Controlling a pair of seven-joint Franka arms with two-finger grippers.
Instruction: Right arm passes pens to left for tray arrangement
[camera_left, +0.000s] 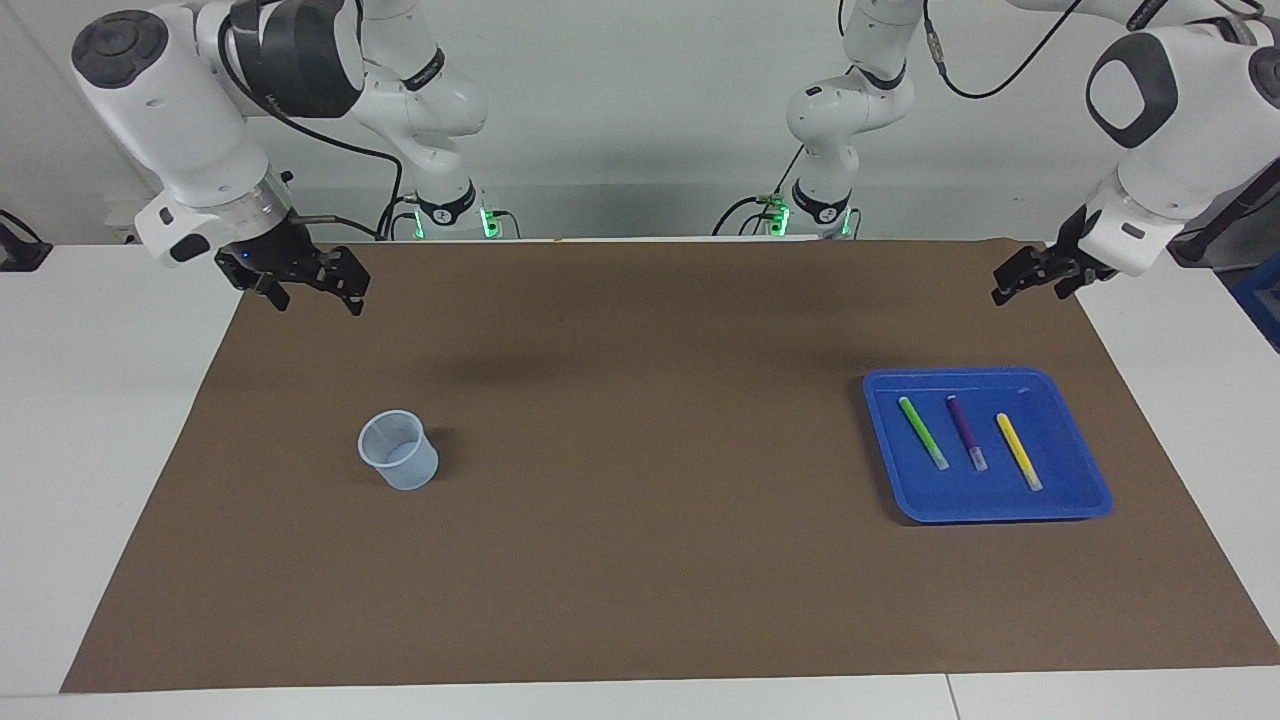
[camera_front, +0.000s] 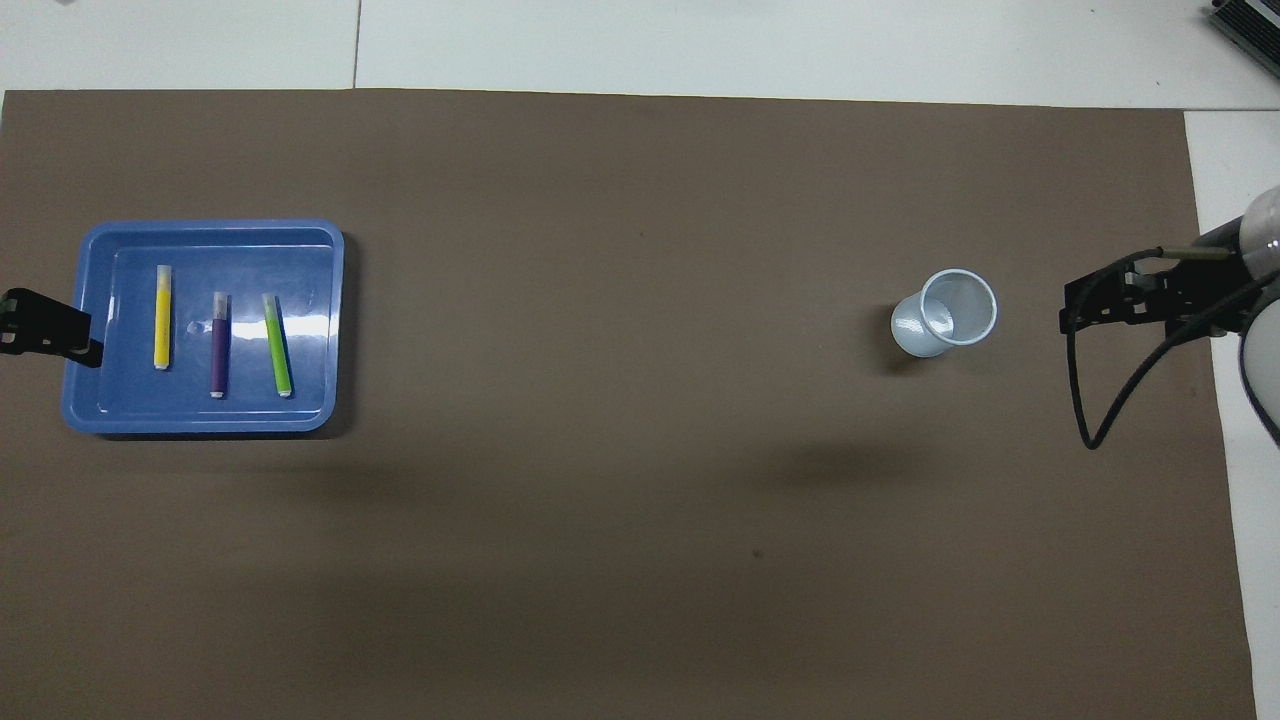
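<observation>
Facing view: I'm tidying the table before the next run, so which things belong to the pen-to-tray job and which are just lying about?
Part of the job:
- blue tray
- green pen, purple pen and yellow pen, all lying in the tray
- right claw, empty
- left claw, empty

Just lying about:
- clear plastic cup
- brown mat
</observation>
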